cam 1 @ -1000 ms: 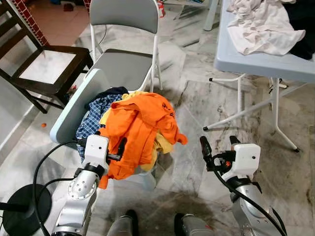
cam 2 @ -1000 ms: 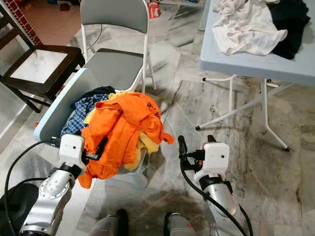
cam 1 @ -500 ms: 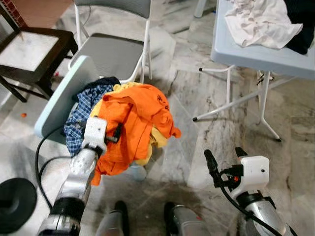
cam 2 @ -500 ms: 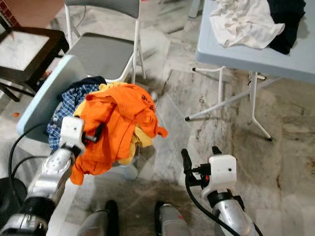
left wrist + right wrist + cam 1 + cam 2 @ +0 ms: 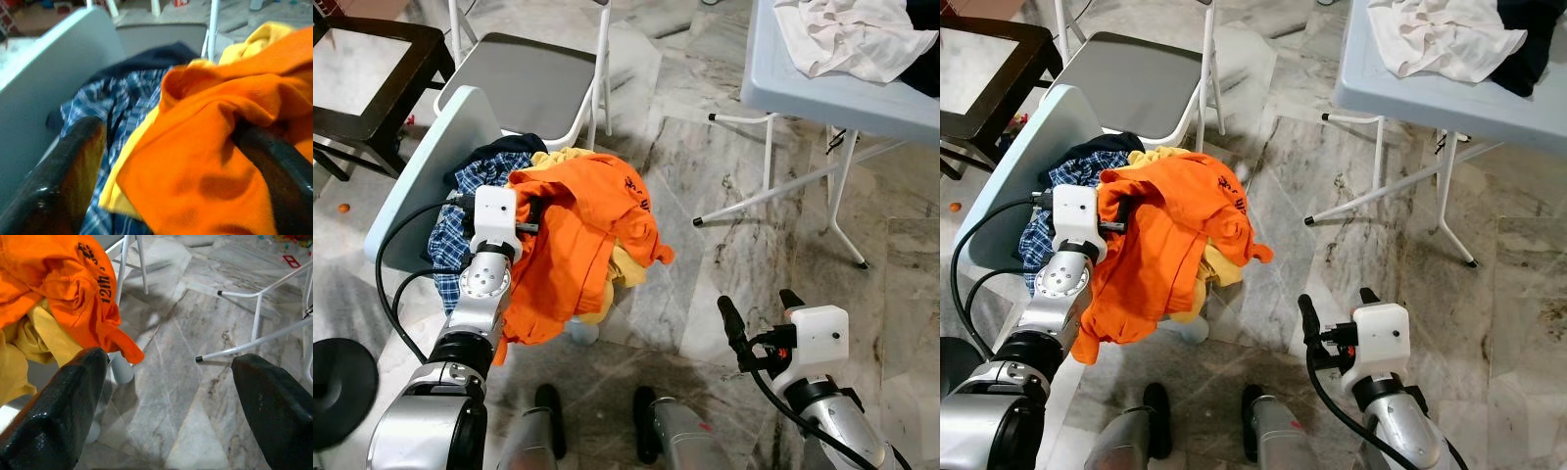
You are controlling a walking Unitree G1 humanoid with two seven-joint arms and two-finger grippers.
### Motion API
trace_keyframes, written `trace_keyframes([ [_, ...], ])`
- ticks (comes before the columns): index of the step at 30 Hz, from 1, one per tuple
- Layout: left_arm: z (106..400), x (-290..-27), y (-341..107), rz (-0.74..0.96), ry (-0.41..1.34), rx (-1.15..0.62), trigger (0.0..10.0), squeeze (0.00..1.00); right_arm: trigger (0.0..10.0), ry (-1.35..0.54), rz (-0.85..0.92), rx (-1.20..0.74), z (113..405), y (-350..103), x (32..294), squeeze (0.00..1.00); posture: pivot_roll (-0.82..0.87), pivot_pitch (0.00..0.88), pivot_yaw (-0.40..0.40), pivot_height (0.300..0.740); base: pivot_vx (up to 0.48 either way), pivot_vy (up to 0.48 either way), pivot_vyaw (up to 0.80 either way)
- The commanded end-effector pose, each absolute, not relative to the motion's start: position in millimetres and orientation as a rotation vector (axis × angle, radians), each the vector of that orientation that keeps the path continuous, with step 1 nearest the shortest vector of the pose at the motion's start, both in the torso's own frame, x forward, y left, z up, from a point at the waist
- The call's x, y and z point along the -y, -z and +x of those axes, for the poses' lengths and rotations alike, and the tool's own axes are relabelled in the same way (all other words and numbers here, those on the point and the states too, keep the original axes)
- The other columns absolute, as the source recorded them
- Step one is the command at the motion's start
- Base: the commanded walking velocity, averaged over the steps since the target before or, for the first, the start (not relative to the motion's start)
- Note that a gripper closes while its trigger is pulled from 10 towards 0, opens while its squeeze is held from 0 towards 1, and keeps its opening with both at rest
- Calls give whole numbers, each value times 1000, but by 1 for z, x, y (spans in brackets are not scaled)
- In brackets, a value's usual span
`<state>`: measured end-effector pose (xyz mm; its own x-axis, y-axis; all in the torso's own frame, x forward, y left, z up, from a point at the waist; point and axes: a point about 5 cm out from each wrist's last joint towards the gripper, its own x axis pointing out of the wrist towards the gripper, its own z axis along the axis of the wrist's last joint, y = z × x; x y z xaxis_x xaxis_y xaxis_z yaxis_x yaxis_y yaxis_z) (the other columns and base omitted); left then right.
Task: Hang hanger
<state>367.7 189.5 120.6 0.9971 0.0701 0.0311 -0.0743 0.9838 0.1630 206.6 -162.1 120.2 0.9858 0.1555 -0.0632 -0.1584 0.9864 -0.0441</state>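
A heap of clothes lies on a pale blue plastic chair in front of me: an orange garment (image 5: pixel 582 240) on top, a yellow one (image 5: pixel 628 271) under it, a blue plaid shirt (image 5: pixel 450 215) at the left. My left gripper (image 5: pixel 530 219) is pushed into the heap's left side. Its fingers (image 5: pixel 73 171) stand wide apart, open, with a fold of the orange garment (image 5: pixel 205 166) between them. My right gripper (image 5: pixel 760 309) hangs open over the marble floor, right of the heap, holding nothing. No hanger can be made out.
A grey folding chair (image 5: pixel 533 83) stands behind the plastic chair, a dark wooden chair (image 5: pixel 367 54) at far left. A blue-grey folding table (image 5: pixel 822 93) with white cloth (image 5: pixel 867 39) is at upper right, its white legs (image 5: pixel 773 196) spreading over the floor. A black round base (image 5: pixel 337 377) sits lower left.
The camera has shifted closer over the heap. My left gripper has reached further forward into the orange garment. The right gripper keeps its pose.
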Motion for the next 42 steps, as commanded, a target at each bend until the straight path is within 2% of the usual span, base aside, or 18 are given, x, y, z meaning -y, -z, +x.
trace_keyframes([
  [1,363,-189,-108,143,-60,-21,39,0,10000,-145,-49,-88,204,-116,163,0,-235,383,-41,740,0,0,0],
  [9,353,-177,-91,118,7,-41,0,0,10000,-146,-40,-72,212,-116,158,0,-208,360,-24,740,0,0,0],
  [18,339,-168,-92,185,78,70,0,0,10000,-150,-21,-38,225,-117,154,0,-167,320,3,740,0,0,0],
  [26,329,-168,-92,204,96,98,0,0,10000,-381,74,-36,220,-119,135,0,-138,297,16,740,0,0,0],
  [29,323,-162,-96,238,155,142,0,0,10000,-475,105,-28,218,-123,130,0,-132,290,20,740,0,0,0],
  [35,300,-151,-93,249,267,149,0,0,10000,-484,87,-31,222,-121,134,0,-116,288,24,740,0,0,0],
  [42,281,-152,-83,250,303,109,0,0,10000,-504,76,-46,224,-117,132,0,-100,283,21,740,0,0,0],
])
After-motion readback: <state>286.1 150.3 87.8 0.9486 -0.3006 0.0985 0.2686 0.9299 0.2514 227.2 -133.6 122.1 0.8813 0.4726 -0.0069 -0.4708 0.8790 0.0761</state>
